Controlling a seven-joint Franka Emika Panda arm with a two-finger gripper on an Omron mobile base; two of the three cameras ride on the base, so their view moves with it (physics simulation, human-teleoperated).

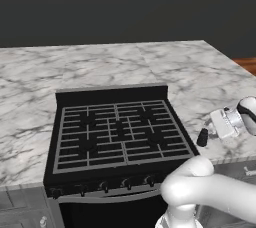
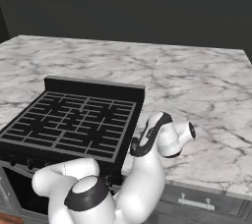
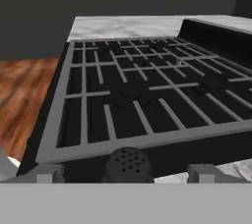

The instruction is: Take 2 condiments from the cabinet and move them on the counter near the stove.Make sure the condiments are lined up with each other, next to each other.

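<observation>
The white marble worktop [image 1: 150,67] is seen around the black stove [image 1: 117,132]. The pincer [image 3: 125,171] is spread wide, a fingertip on each side of the black shaker [image 1: 202,137], which stands upright on the worktop just right of the stove, unheld.

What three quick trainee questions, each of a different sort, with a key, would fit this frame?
1. True or false: the black shaker stands upright on the counter beside the stove.
2. In the hand view, the tool has its fingertips: A) clamped on the shaker, B) spread apart either side of it, C) resting on the grates.
3. Fill in: the shaker's top is dotted with small ____.

Key: 1 true; 2 B; 3 holes.
</observation>
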